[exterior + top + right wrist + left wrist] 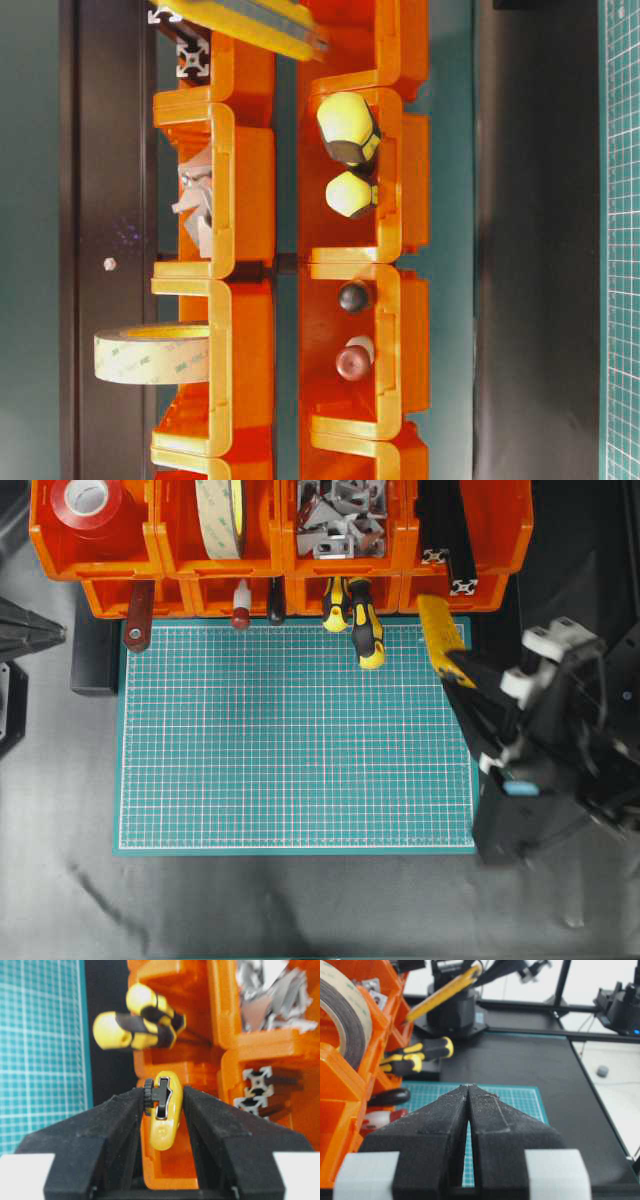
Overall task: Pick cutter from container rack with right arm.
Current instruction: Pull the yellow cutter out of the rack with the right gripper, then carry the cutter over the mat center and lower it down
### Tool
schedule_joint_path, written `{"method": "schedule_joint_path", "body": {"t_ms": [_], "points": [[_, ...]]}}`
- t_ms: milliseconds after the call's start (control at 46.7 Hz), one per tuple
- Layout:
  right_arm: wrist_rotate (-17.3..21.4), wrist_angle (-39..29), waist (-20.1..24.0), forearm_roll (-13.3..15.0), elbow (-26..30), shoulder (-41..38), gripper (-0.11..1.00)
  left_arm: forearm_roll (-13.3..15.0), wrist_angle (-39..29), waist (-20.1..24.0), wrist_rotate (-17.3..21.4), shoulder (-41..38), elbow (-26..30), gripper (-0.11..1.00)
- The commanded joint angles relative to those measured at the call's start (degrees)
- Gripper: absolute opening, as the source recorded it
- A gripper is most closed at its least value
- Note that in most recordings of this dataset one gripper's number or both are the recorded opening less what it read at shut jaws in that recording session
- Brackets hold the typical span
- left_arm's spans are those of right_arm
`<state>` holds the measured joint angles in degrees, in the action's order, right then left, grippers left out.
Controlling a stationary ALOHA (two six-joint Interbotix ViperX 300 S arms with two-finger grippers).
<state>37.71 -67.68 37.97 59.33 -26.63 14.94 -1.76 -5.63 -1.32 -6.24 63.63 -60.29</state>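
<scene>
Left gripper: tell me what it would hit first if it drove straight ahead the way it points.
The left gripper is shut and points along the green mat, past the container rack on its left. Nothing stands directly in line on the mat; the black base beyond looks like the first obstacle, though depth is uncertain.

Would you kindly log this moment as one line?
right gripper: shut on cutter | cutter: partly out of rack | left gripper: shut, idle

A dark matte tabletop [300, 905] fills the frame; a green gridded cutting mat [290, 740] lies flat at its centre, the black-framed orange bin rack [280, 540] along the upper edge.
</scene>
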Motion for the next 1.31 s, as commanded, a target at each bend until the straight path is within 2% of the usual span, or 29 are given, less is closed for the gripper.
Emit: {"method": "schedule_joint_path", "body": {"t_ms": [0,257,471,707,1113,1285], "points": [[-0.2,-1.8,3.3,0.7,4.7,-0.2,0.27,-0.2,0.4,0.3,-0.2,0.0,0.9,0.00],[-0.4,-1.9,10.1,0.6,13.6,-6.6,0.27,-0.2,0.5,-0.2,-0.1,1.5,1.5,0.00],[-1.5,3.4,10.3,0.7,16.3,-12.7,0.27,-0.2,-0.5,-0.2,0.0,2.1,1.8,0.00],[-1.1,14.6,5.9,0.7,12.5,-17.0,0.27,-0.2,-0.6,-0.2,-0.1,2.7,1.9,0.00],[-1.2,36.4,-7.8,0.7,5.0,-22.6,0.27,-0.2,-1.0,-0.9,-0.1,2.4,1.8,0.00],[-1.2,41.3,-11.6,2.5,4.1,-23.9,0.27,-0.2,-1.1,-0.5,-0.1,2.5,1.8,0.00]]}}
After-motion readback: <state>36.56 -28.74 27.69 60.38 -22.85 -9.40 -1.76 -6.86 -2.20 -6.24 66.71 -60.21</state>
